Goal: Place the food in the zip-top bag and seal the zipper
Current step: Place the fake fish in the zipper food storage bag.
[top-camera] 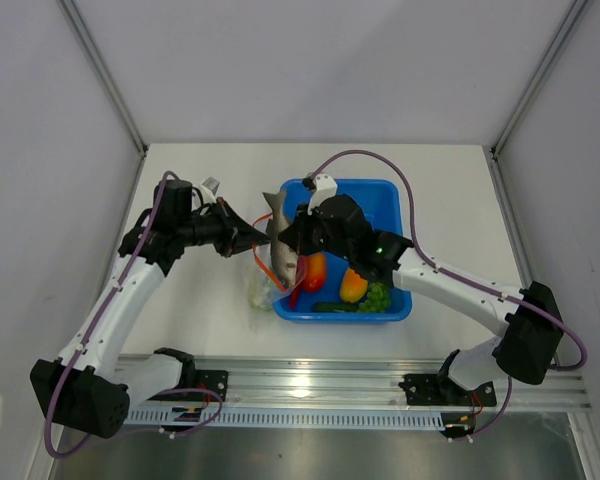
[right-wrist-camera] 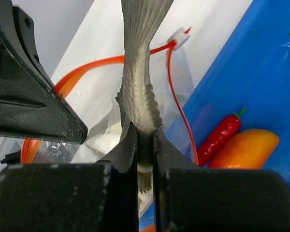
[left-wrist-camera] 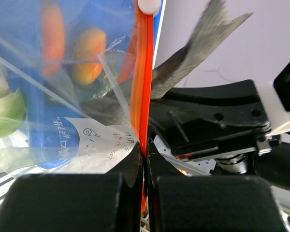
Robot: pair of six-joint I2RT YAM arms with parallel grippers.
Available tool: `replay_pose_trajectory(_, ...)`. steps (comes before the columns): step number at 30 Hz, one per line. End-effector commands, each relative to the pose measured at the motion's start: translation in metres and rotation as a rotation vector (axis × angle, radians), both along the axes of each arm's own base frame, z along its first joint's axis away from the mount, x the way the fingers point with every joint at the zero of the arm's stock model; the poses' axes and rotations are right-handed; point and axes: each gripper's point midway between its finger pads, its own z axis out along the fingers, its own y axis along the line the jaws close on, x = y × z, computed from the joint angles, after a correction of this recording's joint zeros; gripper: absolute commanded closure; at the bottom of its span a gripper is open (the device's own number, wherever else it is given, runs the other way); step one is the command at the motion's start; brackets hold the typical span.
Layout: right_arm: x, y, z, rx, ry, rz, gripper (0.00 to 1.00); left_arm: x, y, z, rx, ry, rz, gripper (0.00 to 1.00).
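From above, I see my left gripper (top-camera: 252, 238) and right gripper (top-camera: 288, 240) meeting at the left edge of the blue tub (top-camera: 398, 195). The fish (top-camera: 280, 255) is over the clear bag (top-camera: 263, 288), which lies just left of the tub.

Left wrist view: the jaws are pinched tight on the orange zipper (left-wrist-camera: 141, 96), with the fish's tail beyond it.

Right wrist view: the jaws are clamped on the fish's body. The zipper curves to either side of it. A chili (right-wrist-camera: 222, 135) lies in the tub.
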Motion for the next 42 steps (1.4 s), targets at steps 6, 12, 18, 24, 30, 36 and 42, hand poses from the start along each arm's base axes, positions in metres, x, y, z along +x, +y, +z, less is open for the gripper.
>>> replay_pose_trajectory(6, -0.015, 0.007, -0.001, -0.037, -0.022, 0.055, 0.83, 0.003, 0.002, 0.019, -0.036, -0.083, 0.008, 0.99)
replay_pose_trajectory(12, -0.042, 0.002, -0.018, -0.107, -0.033, 0.165, 0.67, 0.004, 0.005, 0.015, -0.016, -0.095, 0.010, 0.99)
replay_pose_trajectory(18, -0.045, 0.002, -0.021, -0.106, -0.008, 0.183, 0.58, 0.004, 0.003, 0.013, -0.030, -0.104, -0.001, 1.00)
replay_pose_trajectory(24, -0.031, 0.000, -0.036, -0.125, 0.059, 0.171, 0.43, 0.001, 0.002, 0.014, -0.036, -0.110, -0.023, 1.00)
replay_pose_trajectory(30, -0.017, 0.009, -0.040, -0.099, 0.097, 0.220, 0.45, -0.003, 0.002, 0.013, -0.032, -0.120, -0.045, 1.00)
replay_pose_trajectory(36, -0.012, 0.024, -0.026, -0.013, 0.109, 0.306, 0.65, -0.008, 0.001, 0.013, -0.043, -0.117, -0.065, 0.99)
replay_pose_trajectory(42, -0.020, 0.025, 0.005, 0.069, 0.048, 0.337, 1.00, -0.006, 0.001, 0.024, -0.032, -0.130, -0.065, 0.99)
